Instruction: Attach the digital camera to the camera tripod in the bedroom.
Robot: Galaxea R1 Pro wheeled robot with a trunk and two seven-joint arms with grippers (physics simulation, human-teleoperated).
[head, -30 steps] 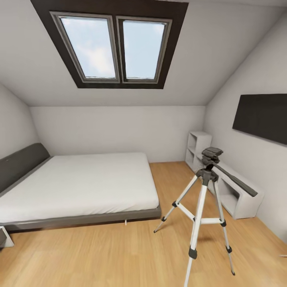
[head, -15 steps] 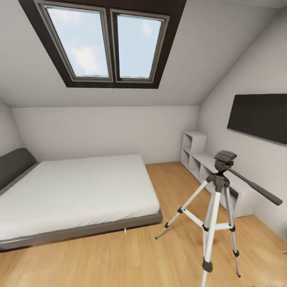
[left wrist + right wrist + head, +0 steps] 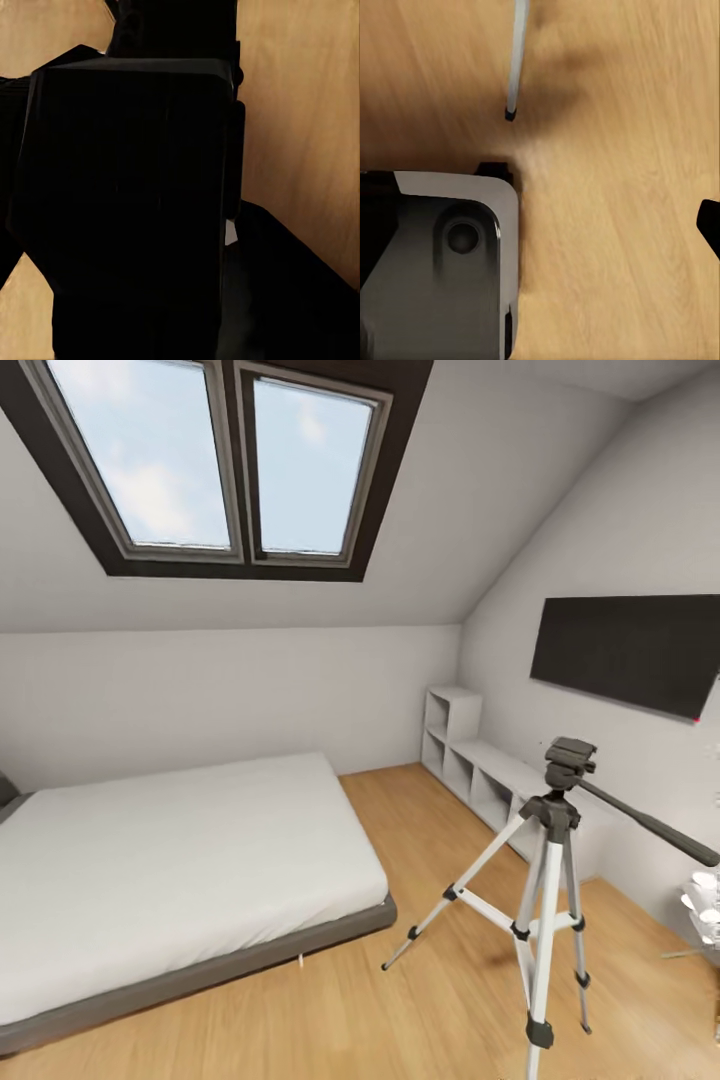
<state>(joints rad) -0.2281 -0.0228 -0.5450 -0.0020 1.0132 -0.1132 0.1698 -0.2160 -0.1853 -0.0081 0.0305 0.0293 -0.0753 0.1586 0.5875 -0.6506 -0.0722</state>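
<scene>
We face the silver-legged, black-headed camera tripod (image 3: 545, 880) at lower right, splayed for stability on the wood floor (image 3: 420, 1000); gripper states we cannot tell.

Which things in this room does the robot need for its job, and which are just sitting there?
For the job:
- camera tripod, standing on the wood floor
- dark boxy thing in the left wrist view, maybe the camera, too dark to tell

Just there:
- bed
- skylight
- wall TV
- white shelf unit
</scene>
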